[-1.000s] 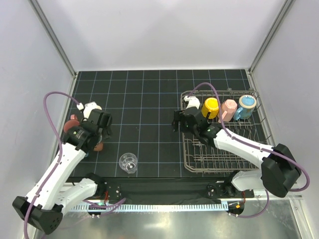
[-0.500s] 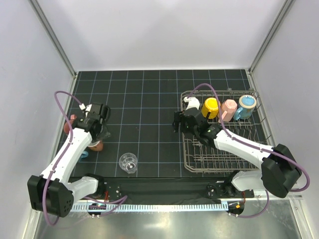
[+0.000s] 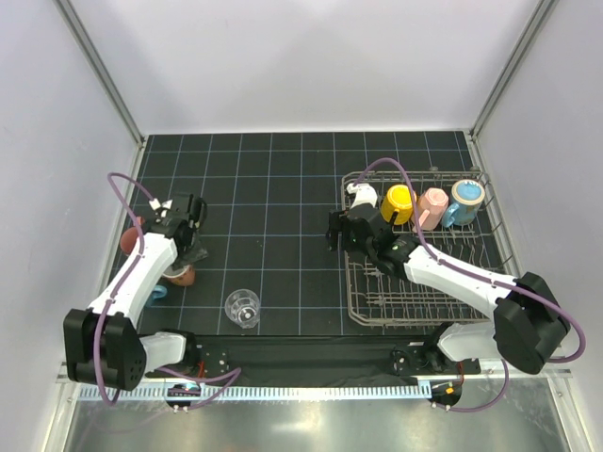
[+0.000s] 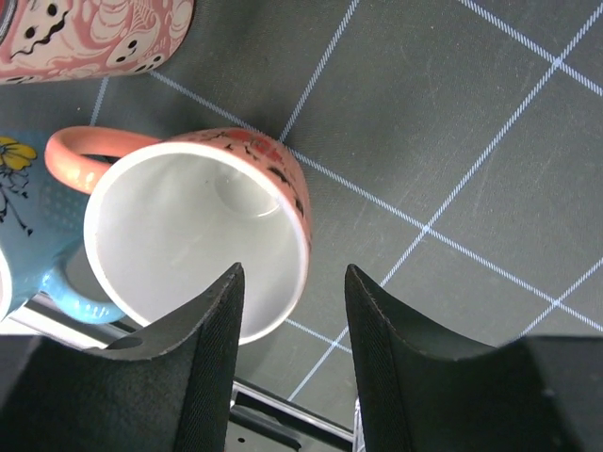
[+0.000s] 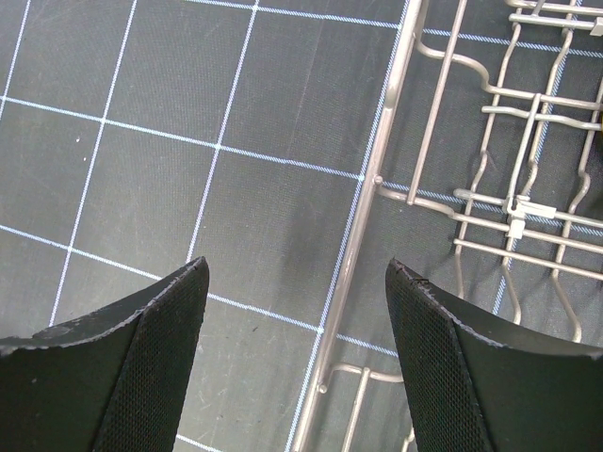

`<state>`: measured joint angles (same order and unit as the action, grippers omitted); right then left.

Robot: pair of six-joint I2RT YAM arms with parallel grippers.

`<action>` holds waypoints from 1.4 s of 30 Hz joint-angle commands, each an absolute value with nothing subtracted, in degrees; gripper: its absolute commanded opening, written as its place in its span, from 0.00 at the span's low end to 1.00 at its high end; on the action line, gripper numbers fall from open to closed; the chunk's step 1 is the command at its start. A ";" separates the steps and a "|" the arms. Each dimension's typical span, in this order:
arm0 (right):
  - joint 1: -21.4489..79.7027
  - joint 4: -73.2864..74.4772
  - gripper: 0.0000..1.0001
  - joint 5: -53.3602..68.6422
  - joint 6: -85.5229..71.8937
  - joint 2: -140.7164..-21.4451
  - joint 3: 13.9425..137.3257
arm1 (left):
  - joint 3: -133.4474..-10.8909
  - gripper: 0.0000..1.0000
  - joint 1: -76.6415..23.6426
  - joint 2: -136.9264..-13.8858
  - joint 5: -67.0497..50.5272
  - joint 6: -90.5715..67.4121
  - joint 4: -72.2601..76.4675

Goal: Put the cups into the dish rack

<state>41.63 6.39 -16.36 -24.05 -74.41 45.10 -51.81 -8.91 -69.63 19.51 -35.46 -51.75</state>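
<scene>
- My left claw point(image 4: 292, 273) stands part open. Its two matte black pads have a fine woven grain and sit astride the rim of a salmon mug point(image 4: 188, 226), one over the bowl and one outside the wall. A gap shows on both sides, so I grip nothing.
- The salmon mug stands upright on the dark mat point(image 4: 452, 141), which is ruled with thin pale grid lines. It has a round mouth, a glossy white inside and a looped handle.
- Just beside it are a pale blue mug point(image 4: 28, 217) with a yellow flower and a pink patterned cup point(image 4: 85, 33) with cream scrollwork.
- My right claw point(image 5: 297, 268) gapes wide and holds nothing. It hangs over the left rim of the dish rack point(image 5: 391, 122), a basket of thin grey wire rods with bent loops.
- Along the rack's far side sit three glazed cups: a yellow mug point(image 3: 399, 201), a pink mug point(image 3: 433, 205) and a blue cup point(image 3: 464, 196).
- A clear glass tumbler point(image 3: 242, 307) stands alone on the mat near the front edge, well apart from the rack.
</scene>
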 commanded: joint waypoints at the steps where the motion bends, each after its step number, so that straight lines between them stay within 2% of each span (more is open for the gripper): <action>1: 41.92 4.66 0.76 -17.31 -23.03 -74.88 46.58 | -51.59 0.46 -8.26 -70.57 19.42 -34.72 -48.43; 5: 41.84 4.83 0.76 -17.23 -23.12 -75.41 46.93 | -51.77 0.44 -8.26 -72.68 19.60 -34.37 -48.60; 6: 41.84 4.83 0.76 -17.14 -23.20 -75.41 47.02 | -51.94 0.38 -8.17 -73.03 19.69 -34.45 -48.69; 12: 41.92 4.92 0.76 -17.66 -23.11 -75.32 46.93 | -51.06 0.23 -8.17 -73.12 19.60 -35.16 -48.08; 14: 41.92 4.92 0.76 -17.67 -23.12 -75.41 46.93 | -51.68 0.20 -8.17 -72.95 19.25 -35.33 -48.51; 18: 41.84 5.45 0.76 -17.84 -22.77 -75.59 47.46 | -53.52 0.01 -8.26 -72.07 16.80 -35.60 -50.97; 33: 41.84 7.56 0.76 -18.89 -21.01 -76.03 49.30 | -60.90 0.00 -8.17 -60.83 1.15 -41.31 -51.42; 42: 41.84 13.88 0.76 -16.71 -18.82 -70.24 52.12 | -63.19 0.00 -8.17 -50.54 -20.37 -52.54 -37.56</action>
